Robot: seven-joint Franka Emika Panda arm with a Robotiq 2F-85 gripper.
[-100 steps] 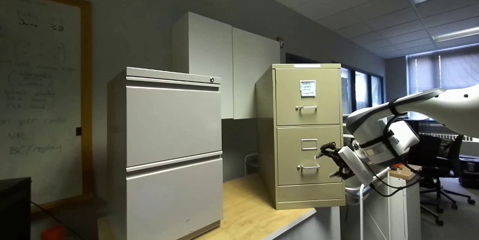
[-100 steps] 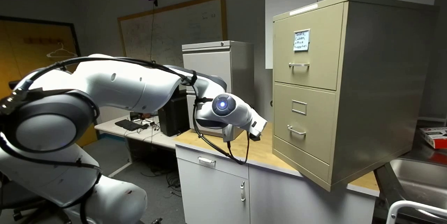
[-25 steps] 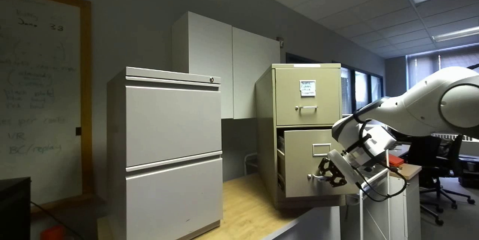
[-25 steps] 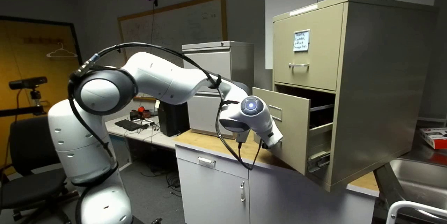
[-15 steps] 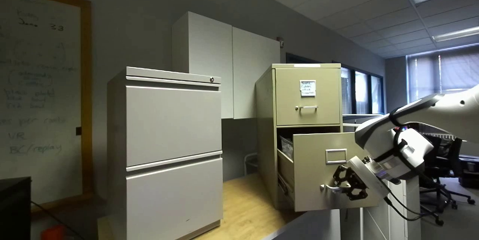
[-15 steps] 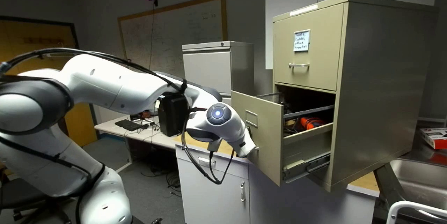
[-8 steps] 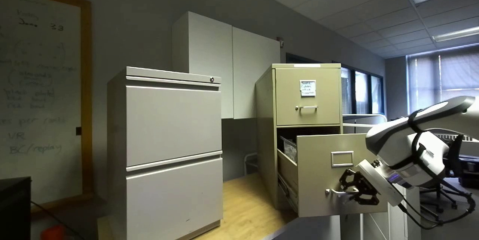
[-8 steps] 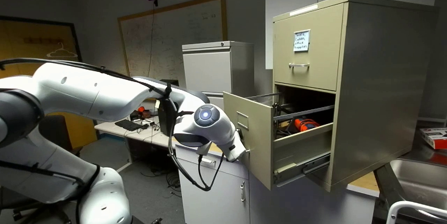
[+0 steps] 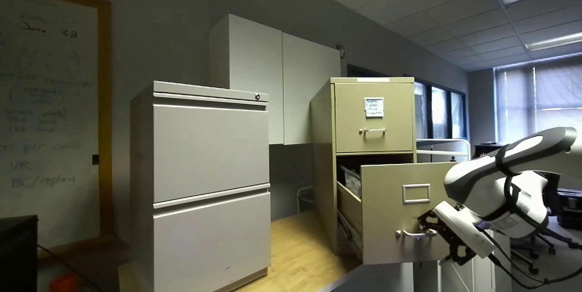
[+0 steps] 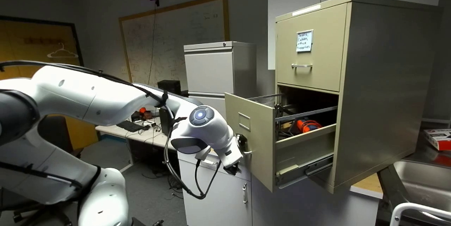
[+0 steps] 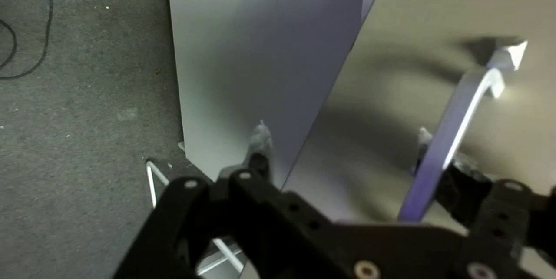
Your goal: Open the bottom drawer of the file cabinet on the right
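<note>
The tan file cabinet shows in both exterior views. Its bottom drawer is pulled well out, with its front ahead of the cabinet. The metal pull on that front also shows in the wrist view. My gripper is at the pull, with its fingers spread wide; it shows in both exterior views. In the wrist view my gripper has one finger partly hidden behind the pull and the other out to the left. The paper-labelled upper drawer is shut.
Orange and dark items lie in the open drawer. A grey cabinet stands on the wooden counter. A white base cabinet is below. A sink and a white metal rail are beside the tan cabinet.
The bottom drawer was shut 6.7 s ago and has been pulled out by its pull. In the last half second it has hardly moved, while my gripper's fingers have spread open.
</note>
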